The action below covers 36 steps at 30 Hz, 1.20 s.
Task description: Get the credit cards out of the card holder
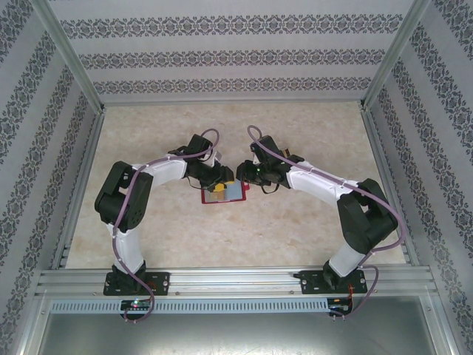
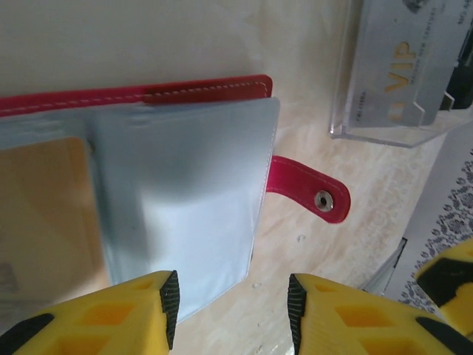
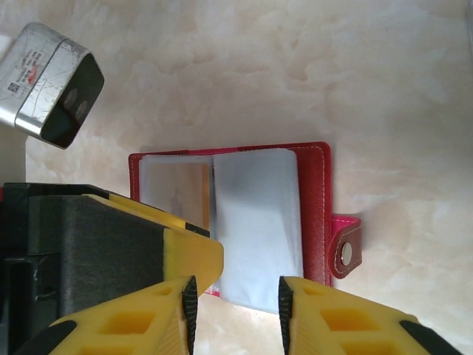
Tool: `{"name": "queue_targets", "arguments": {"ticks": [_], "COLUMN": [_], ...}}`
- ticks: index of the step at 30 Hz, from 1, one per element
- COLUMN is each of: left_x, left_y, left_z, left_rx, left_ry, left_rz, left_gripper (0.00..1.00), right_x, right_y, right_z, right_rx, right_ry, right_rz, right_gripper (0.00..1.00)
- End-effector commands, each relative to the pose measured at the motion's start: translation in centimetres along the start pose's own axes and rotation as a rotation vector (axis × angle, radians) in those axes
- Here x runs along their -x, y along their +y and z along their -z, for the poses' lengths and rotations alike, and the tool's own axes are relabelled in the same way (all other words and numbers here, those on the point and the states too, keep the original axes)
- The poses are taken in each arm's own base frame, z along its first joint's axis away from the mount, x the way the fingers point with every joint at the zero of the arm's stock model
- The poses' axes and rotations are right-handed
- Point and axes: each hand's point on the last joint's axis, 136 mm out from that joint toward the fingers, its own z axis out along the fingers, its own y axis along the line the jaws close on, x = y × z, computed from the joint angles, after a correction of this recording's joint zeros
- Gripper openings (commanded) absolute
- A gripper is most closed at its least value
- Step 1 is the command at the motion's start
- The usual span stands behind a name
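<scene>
Card holder [image 1: 223, 194] lies open and flat on the table [image 1: 295, 237] between the two arms, its red tab [image 2: 314, 191] unsnapped and sticking out sideways, with a tan card [image 3: 176, 194] seated in the pocket beside the pale grey-blue panel [image 2: 192, 200]. Left gripper [image 2: 233, 310] is spread and empty (one finger [image 2: 140, 310] overlaps the panel's near corner; contact cannot be confirmed). Right gripper [image 3: 235, 307] is likewise spread and empty over the holder's near edge; a grey-silver card [image 2: 406, 59] marked VIP sits apart from the holder.
</scene>
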Motion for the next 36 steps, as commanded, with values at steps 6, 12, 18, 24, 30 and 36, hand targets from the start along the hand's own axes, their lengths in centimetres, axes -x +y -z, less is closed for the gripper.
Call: {"name": "queue_targets", "arguments": {"ticks": [6,12,18,24,30,36], "left_x": [0.9,0.4,0.5,0.6,0.5,0.4], "left_y": [2.6,5.0,5.8,6.3,6.6,6.8], "left_z": [4.6,5.6,5.1,4.2,3.6,3.6], "left_rx": [0.128,0.183,0.21,0.201,0.202,0.212], "left_ry": [-0.122,-0.139,-0.139,-0.117,-0.098,-0.095], "left_rz": [0.004,0.053,0.082,0.109,0.122,0.125], "left_gripper": [0.38,0.31,0.25,0.23,0.23,0.24], "right_x": [-1.9,-2.9,-3.3,-3.8,-4.4,-5.1], "right_y": [3.6,4.4,3.2,2.0,1.0,-1.5], "right_z": [-3.7,-6.5,-8.1,-9.1,-9.8,-10.2], "right_rx": [0.081,0.101,0.067,0.034,-0.017,-0.156], "right_ry": [0.154,0.254,0.287,0.312,0.333,0.34], "right_rz": [0.063,0.052,0.022,0.011,0.014,0.061], "right_gripper": [0.35,0.32,0.3,0.28,0.27,0.24]}}
